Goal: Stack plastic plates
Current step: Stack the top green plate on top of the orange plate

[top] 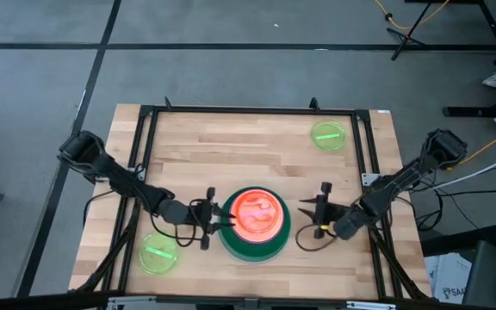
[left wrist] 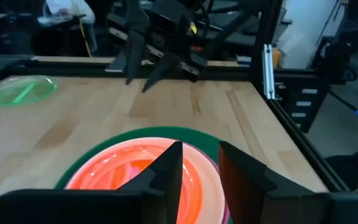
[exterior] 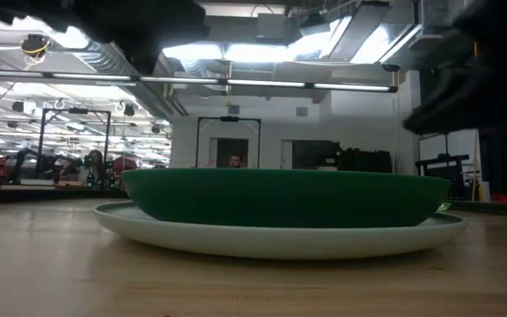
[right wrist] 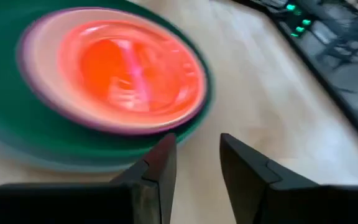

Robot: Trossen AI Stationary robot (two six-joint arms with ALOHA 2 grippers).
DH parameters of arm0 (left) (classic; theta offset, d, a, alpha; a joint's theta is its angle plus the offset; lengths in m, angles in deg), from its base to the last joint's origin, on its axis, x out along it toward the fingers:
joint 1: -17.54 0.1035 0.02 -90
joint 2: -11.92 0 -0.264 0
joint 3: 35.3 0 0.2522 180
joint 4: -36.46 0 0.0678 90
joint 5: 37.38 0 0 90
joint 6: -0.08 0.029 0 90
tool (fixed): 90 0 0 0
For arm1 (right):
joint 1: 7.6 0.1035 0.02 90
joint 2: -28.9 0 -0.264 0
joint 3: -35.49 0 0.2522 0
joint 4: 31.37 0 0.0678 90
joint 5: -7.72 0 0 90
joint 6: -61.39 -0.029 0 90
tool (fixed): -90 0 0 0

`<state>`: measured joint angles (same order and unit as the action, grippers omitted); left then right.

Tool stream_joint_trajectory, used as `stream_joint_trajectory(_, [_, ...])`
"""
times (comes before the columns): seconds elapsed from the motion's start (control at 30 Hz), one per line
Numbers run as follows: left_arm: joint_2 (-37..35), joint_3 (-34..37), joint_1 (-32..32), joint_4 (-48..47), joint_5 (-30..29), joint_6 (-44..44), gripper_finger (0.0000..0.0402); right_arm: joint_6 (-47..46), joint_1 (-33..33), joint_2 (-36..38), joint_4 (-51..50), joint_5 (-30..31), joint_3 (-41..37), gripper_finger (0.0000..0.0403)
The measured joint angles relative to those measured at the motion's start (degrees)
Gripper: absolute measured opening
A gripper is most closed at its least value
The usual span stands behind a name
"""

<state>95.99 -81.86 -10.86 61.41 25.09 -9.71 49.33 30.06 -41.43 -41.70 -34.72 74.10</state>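
One stack of plates [top: 257, 215] stands at the table's near middle. A pale blue plate [exterior: 280, 239] is lowest, with the dark green one [exterior: 280, 198] on it. Above come a magenta rim, a peach plate and an orange-red plate [right wrist: 123, 68] on top. Two lime green plates lie apart, one far right [top: 328, 135] and one near left [top: 158, 256]. My left gripper [top: 222, 220] is open at the stack's left edge, its fingers over the rim [left wrist: 201, 171]. My right gripper [top: 321, 215] is open just right of the stack, above bare wood [right wrist: 197, 165]. My left gripper has its open fingers [left wrist: 166, 168] in the air above the stack's left edge, coming level from the table's left. They do not touch it.
A black metal frame [top: 252, 110] runs round the tabletop, with uprights at the corners [left wrist: 267, 68]. Bare wood lies across the far half and between the stack and the lime plates. A person stands far back in the room [exterior: 234, 161].
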Motion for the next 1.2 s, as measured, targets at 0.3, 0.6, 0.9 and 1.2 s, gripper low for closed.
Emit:
stream_joint_trajectory(0.3, [0.11,1.49,-0.44,3.07,-0.39,-0.57,0.0095,4.58,-13.57,0.07,-15.01,0.03,12.04,0.0115])
stream_joint_trajectory(0.6, [0.11,1.47,-1.4,3.05,-0.24,-3.17,0.0095,5.07,-27.98,0.09,-27.13,-2.36,14.9,0.0115])
stream_joint_trajectory(0.9, [0.11,1.47,-1.4,2.99,0.11,-3.32,0.0095,6.23,-40.82,-0.02,-28.72,-17.15,14.84,0.0116])
stream_joint_trajectory(1.2, [0.14,1.45,-1.4,2.94,0.15,-3.32,0.0095,6.1,-51.51,-0.03,-29.45,-17.19,14.84,0.0169])
